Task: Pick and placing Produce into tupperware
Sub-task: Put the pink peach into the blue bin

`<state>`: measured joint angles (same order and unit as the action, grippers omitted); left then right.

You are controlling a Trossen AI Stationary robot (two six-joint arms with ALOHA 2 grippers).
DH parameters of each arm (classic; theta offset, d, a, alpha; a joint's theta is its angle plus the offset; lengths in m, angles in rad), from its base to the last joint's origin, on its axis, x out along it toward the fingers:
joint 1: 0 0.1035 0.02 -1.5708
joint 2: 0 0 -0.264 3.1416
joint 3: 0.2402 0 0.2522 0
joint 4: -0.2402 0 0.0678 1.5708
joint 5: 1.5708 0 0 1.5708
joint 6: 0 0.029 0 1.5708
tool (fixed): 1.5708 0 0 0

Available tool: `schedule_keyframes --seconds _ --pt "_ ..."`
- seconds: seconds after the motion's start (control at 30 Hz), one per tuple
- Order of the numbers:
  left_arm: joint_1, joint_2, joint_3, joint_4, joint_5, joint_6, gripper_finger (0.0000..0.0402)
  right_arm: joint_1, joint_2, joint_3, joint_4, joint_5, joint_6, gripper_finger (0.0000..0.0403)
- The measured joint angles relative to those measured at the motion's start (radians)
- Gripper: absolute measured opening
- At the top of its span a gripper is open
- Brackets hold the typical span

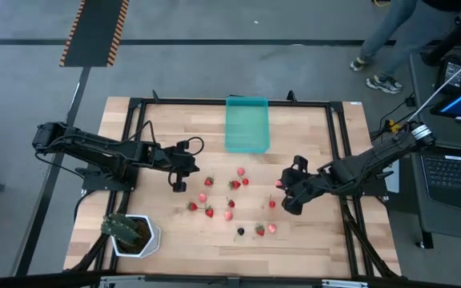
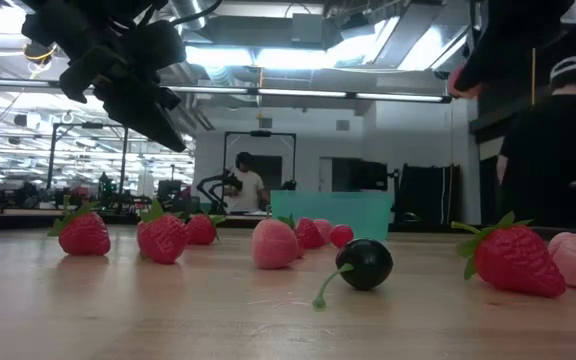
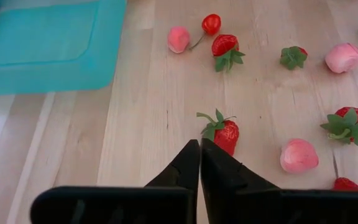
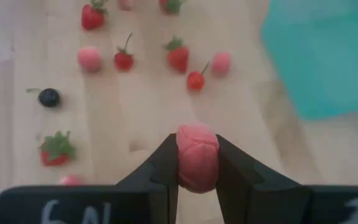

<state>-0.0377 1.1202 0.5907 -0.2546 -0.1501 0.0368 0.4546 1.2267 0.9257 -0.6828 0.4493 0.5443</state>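
**One pink fruit in the right gripper, tub bare**

One tub (image 1: 247, 124) lies flat at the far middle of the table, translucent teal, and no fruit shows inside it in the high view or in either wrist view. A white pot (image 1: 138, 237) with a green plant stands at the near left corner.

The fruits (image 1: 232, 185) lie scattered on the wood in front of the tub, between the two arms: red ones with green tops, paler pink ones, and a dark berry (image 1: 241, 231) nearest the front edge.

The right gripper (image 1: 281, 186) reaches in from the right side, high over the table at the right edge of the scatter. Its fingers pinch a pink fruit (image 4: 197, 157), which stands upright between them, clear of the wood.

The left gripper (image 1: 179, 186) comes in from the left, arm raised over the table, tip at the left edge of the scatter. Its fingers (image 3: 188, 167) are pressed together with nothing between them, pointing at a red fruit (image 3: 225, 133) just beyond the tips.
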Motion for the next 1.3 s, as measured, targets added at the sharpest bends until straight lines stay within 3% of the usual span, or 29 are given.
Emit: schedule_keyframes --seconds 0.23,0.7,0.87,1.17,1.3 --pt "0.000 0.000 0.000 0.000 0.000 0.000 0.0010 0.016 -0.007 -0.040 0.051 0.069 -0.023 0.0077" --pt "0.000 0.000 0.000 0.000 0.000 0.000 0.0006 0.016 -0.186 -0.343 0.526 0.075 -0.186 0.0077" --pt "0.000 0.000 0.000 0.001 0.001 -0.001 0.0004 0.015 -0.255 -0.469 0.776 0.076 -0.286 0.0077" --pt "0.000 0.000 0.000 0.001 -0.005 -0.001 0.0020 0.015 -0.263 -0.755 1.442 0.038 -0.461 0.0076" --pt "0.000 0.000 0.000 0.001 -0.018 -0.001 0.0019 0.015 -0.264 -0.807 1.563 0.031 -0.525 0.0076"
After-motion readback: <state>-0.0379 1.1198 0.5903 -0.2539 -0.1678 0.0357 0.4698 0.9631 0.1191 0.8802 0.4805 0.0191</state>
